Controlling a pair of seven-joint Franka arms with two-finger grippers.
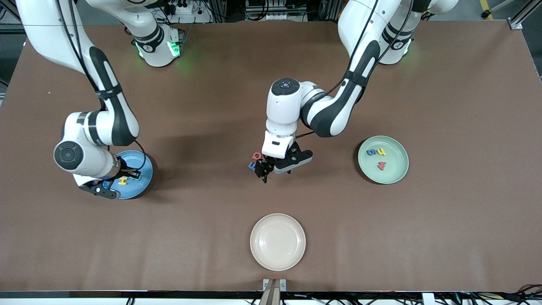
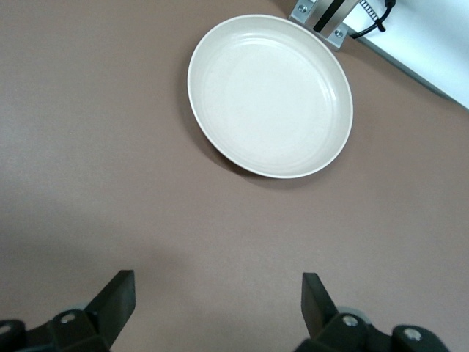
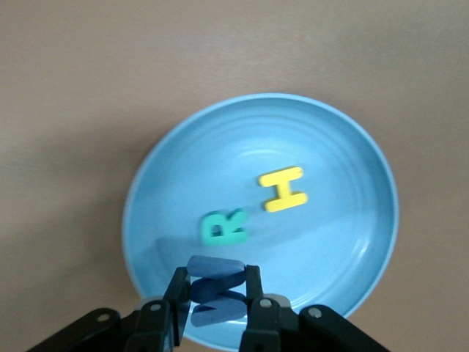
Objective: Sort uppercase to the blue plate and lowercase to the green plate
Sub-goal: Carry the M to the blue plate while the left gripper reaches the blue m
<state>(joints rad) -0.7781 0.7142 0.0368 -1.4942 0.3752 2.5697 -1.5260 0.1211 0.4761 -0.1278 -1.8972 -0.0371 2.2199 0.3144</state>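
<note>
My right gripper [image 1: 108, 185] [image 3: 215, 293] is shut on the larger blue M [image 3: 216, 275] and holds it just over the blue plate [image 1: 142, 163] [image 3: 330, 169]. The yellow H [image 1: 123, 181] [image 3: 283, 188] and green R [image 3: 224, 227] lie in that plate. My left gripper [image 1: 263, 171] [image 2: 218, 304] is open and empty, well above the table's middle, near the red Q [image 1: 256, 156] and the small blue m [image 1: 252, 166]. The green plate [image 1: 398, 171] holds the blue g [image 1: 371, 151], yellow h [image 1: 382, 151] and red w [image 1: 381, 165].
A cream-white plate [image 1: 277, 241] [image 2: 270, 95] stands empty near the front edge, nearer the front camera than my left gripper. A metal bracket [image 1: 274, 284] [image 2: 319, 16] sits at the table's front edge.
</note>
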